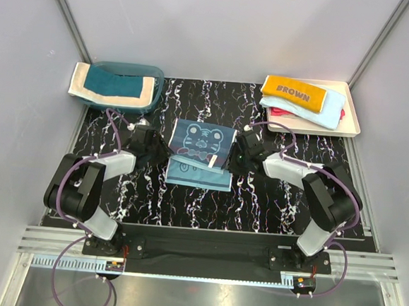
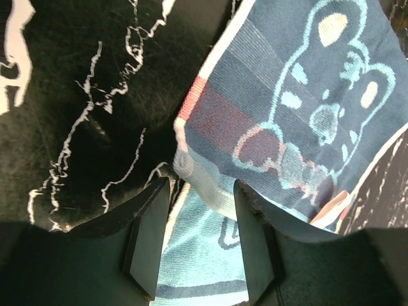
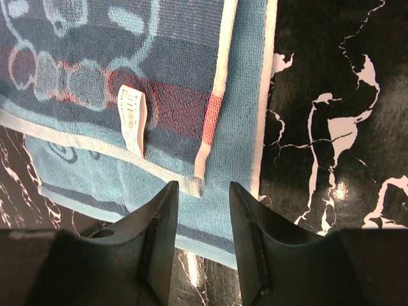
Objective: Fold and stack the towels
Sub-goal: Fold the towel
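Two arms reach in over black table (image 1: 151,198), glossy, white marble veining. Both end at blue towel (image 1: 201,153), mid-table.

Blue towel: terry cloth, roughly rectangular, folded. Dark dusty-blue flap with pale cartoon outline and red band lies over a lighter blue layer that sticks out at near edge. Flat on table, white stripe along its sides.

Left gripper (image 1: 152,143) at towel's left edge. Wrist view: left gripper (image 2: 201,186) jaws parted, clear gap, light blue layer seen below the gap, nothing pinched. Released. Fingers dark, blocky, flat inner faces.

Right gripper (image 1: 241,154) at towel's right edge. Wrist view: right gripper (image 3: 203,188) jaws parted, folded corner lies just ahead of the gap, not clamped. Released.

Tray (image 1: 354,122) far right: cream, rectangular, raised rim. Holds stack: orange towel (image 1: 294,93) with brown "BROWN" on top, light blue towel (image 1: 314,113) under it, red towel (image 1: 275,112) peeking out at bottom.

Basin (image 1: 156,96) far left: translucent teal plastic, rounded corners. Teal towel (image 1: 114,86) with cream border draped across it, hanging over left side.

Tag (image 3: 132,118): small white label, printed, curled up off blue towel near right corner.
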